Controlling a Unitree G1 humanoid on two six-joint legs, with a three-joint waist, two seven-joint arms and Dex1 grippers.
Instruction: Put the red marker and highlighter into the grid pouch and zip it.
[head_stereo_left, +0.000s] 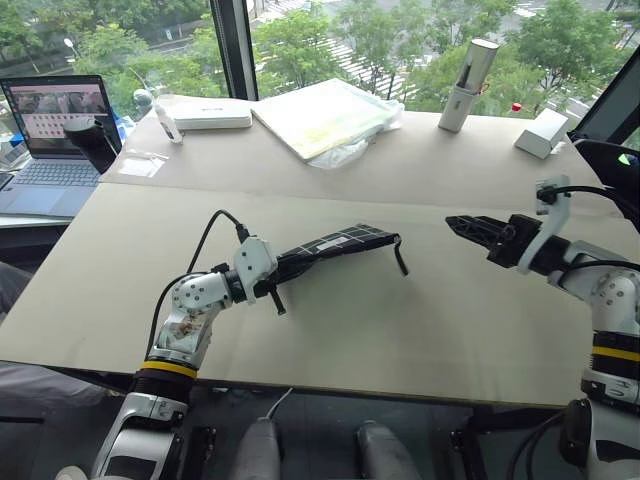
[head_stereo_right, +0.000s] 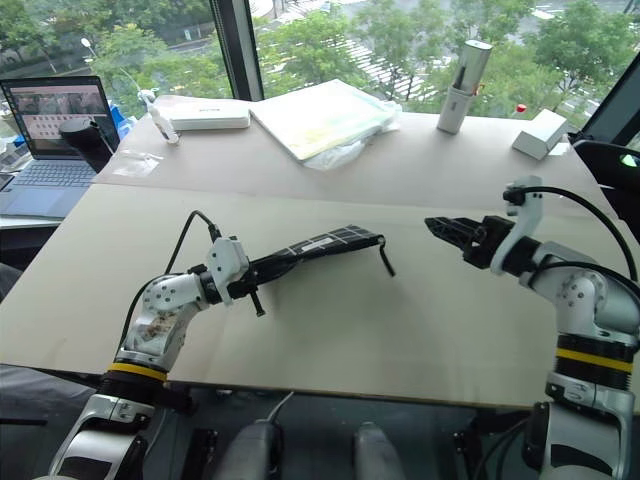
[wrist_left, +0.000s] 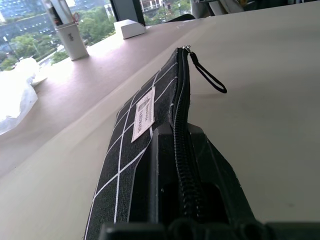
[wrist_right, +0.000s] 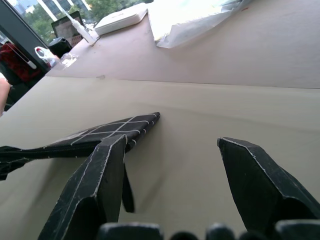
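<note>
My left gripper (head_stereo_left: 272, 282) is shut on one end of the grid pouch (head_stereo_left: 335, 245), a flat black pouch with white grid lines. It holds the pouch edge-up above the table. In the left wrist view the pouch (wrist_left: 145, 115) shows its white label, and its zipper lies closed with the slider at the far end. The black strap loop (head_stereo_left: 401, 255) hangs from that far corner. To the right of the pouch and apart from it, my right gripper (head_stereo_left: 462, 226) is open with nothing between its fingers (wrist_right: 100, 170). The red marker and the highlighter are hidden.
At the back of the table stand a laptop (head_stereo_left: 55, 130), a flat white box (head_stereo_left: 210, 116), a plastic-wrapped stack of paper (head_stereo_left: 325, 115), a tall silver and white cylinder (head_stereo_left: 467, 85) and a small white box (head_stereo_left: 541, 132). A seam (head_stereo_left: 300, 192) crosses the table.
</note>
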